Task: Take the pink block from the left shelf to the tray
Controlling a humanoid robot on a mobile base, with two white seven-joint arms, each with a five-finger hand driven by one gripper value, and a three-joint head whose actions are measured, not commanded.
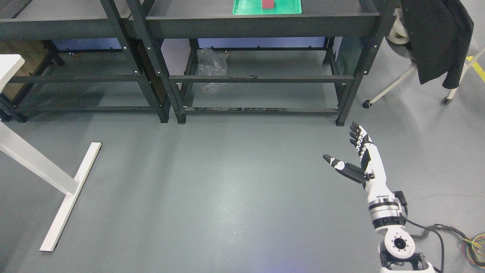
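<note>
A pink-red block [268,3] lies in a green tray [288,8] on the top of the right black shelf [261,21], at the picture's top edge. My right hand [346,149] is raised low at the right, well in front of the shelf and above the floor. Its fingers are spread and it holds nothing. The left arm is out of view.
A second black shelf [68,30] stands at the left, next to the first. A white table leg and foot [68,189] cross the left. A chair with a dark jacket [439,38] stands at the top right. A crumpled plastic bag [212,68] lies under the right shelf. Cables [470,246] lie at the lower right.
</note>
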